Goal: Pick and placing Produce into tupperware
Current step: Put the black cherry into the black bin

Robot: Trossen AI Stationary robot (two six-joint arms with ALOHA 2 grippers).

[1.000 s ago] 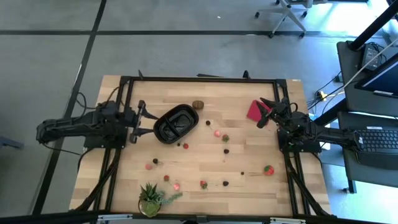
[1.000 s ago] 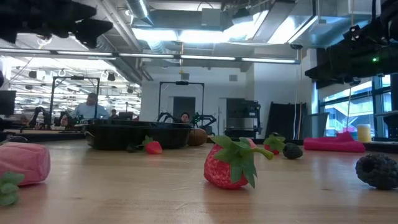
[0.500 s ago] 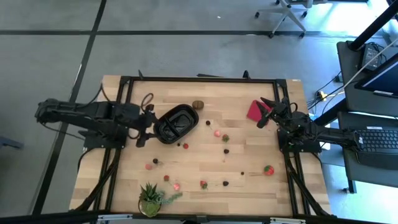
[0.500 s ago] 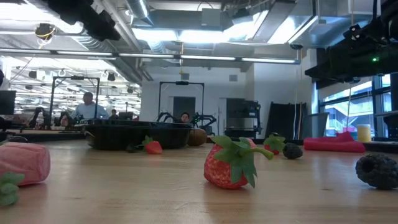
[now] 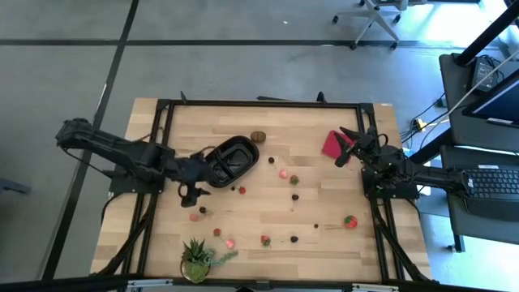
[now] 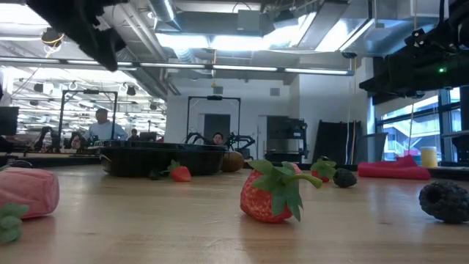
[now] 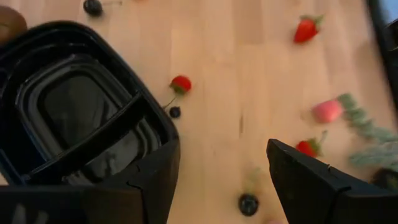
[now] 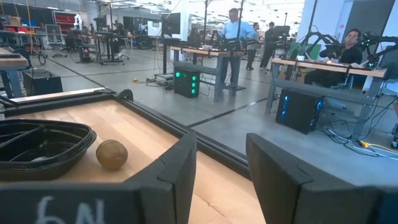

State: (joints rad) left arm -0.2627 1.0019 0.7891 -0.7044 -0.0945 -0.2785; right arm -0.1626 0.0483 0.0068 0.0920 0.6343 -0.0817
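Beside the partly open, empty left gripper [image 5: 193,193] sits the glossy black, compartmented tupperware [image 5: 229,161].

Counts on the table

One black tray [image 5: 229,160], one brown round piece [image 5: 259,136], one red square [image 5: 333,144] and one potted plant [image 5: 196,258] are seen; roughly a dozen small fruit pieces (red and dark) are scattered.

One camera is looking straight down on the whole table [image 5: 324,174]; another is sitting at tabletop level, looking across it into the room. Both wrist cameras are looking past their own fingers, sharing the tupperware [image 7: 74,118] with the others.
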